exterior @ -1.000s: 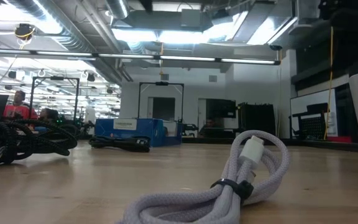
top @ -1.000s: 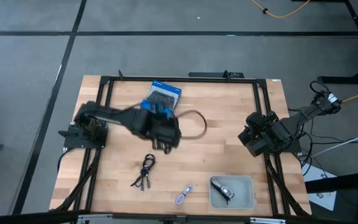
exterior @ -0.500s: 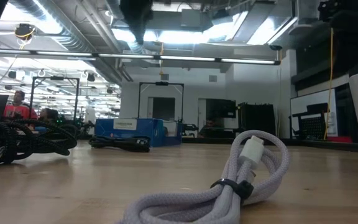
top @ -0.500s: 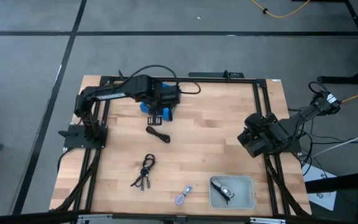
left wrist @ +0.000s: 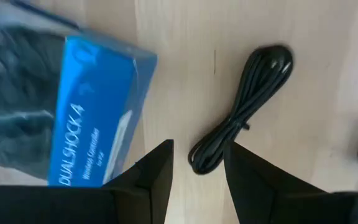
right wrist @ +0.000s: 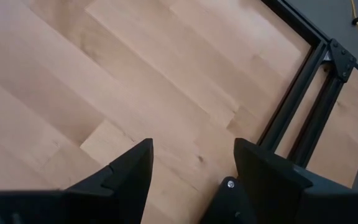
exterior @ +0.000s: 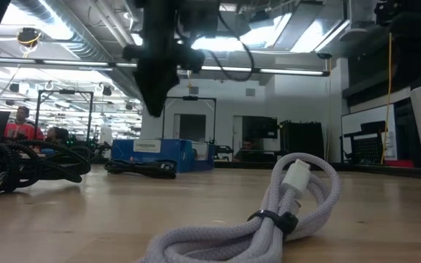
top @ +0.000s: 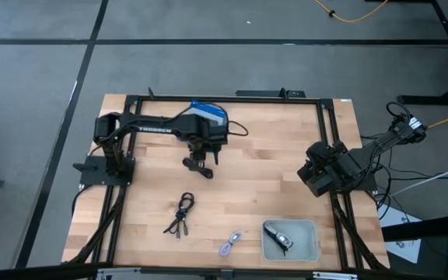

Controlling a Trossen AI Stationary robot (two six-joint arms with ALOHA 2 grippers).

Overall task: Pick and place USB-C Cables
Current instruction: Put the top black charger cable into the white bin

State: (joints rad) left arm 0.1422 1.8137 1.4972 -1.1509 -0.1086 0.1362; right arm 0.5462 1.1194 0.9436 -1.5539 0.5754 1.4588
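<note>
While its jaws stand parted and empty, the left gripper (left wrist: 197,163) hangs directly over one end of a black bundled cable (left wrist: 241,111) lying on the counter (top: 286,148), just beside the blue box (left wrist: 98,112). To take this cable cleanly, in my judgement the jaws should come straight down across the bundle's middle, clear of the box edge, and close on all strands at once so no loop springs loose. The right gripper (right wrist: 191,180), likewise released and holding nothing, waits over bare counter near the right frame rail.

Count, from the high view: one black cable (top: 198,166) under the left gripper; a dark bundle (top: 180,215) further toward the near edge, possibly two cables lying together, which I cannot separate; one light grey cable (top: 229,244) beside the grey tray (top: 311,249); one cable (top: 279,238) already in the tray. One blue box, one tray.
</note>
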